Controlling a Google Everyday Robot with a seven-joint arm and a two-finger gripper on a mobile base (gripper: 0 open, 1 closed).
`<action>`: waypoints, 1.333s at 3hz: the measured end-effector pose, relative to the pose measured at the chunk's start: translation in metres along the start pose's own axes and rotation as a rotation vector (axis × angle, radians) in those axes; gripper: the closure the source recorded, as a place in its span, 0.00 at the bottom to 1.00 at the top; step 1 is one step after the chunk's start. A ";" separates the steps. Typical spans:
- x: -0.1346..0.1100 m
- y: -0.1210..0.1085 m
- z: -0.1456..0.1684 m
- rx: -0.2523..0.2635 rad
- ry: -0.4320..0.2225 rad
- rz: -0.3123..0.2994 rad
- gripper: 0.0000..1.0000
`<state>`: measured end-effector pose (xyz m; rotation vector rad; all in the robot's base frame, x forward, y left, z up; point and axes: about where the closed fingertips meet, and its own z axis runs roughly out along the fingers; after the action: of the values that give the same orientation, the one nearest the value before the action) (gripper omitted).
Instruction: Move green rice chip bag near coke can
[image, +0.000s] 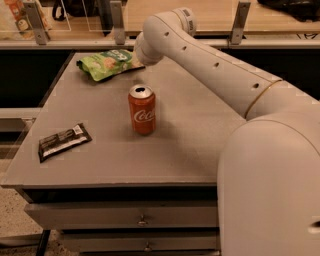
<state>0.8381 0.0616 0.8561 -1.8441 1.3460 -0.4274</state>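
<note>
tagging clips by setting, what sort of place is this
Probably an office break area or test kitchen: a grey counter with drawers beneath, holding a green rice chip bag, coke can and wrapped bar. The gripper sits at the bag's end, hidden behind the arm.

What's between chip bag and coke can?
Only bare table between green rice chip bag and coke can, in camera view; gripper at bag's right end.

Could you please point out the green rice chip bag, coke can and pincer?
green rice chip bag (106, 65), camera view, pouch middle.
coke can (142, 115), camera view, red side.
pincer (138, 56), camera view, wrist end at bag's right edge.
</note>
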 end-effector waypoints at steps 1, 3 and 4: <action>-0.006 -0.004 -0.006 0.006 -0.017 -0.016 0.84; -0.032 -0.006 -0.014 0.001 -0.072 -0.073 0.38; -0.042 -0.003 -0.010 -0.020 -0.091 -0.106 0.15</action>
<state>0.8173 0.0962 0.8721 -1.9346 1.1992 -0.3811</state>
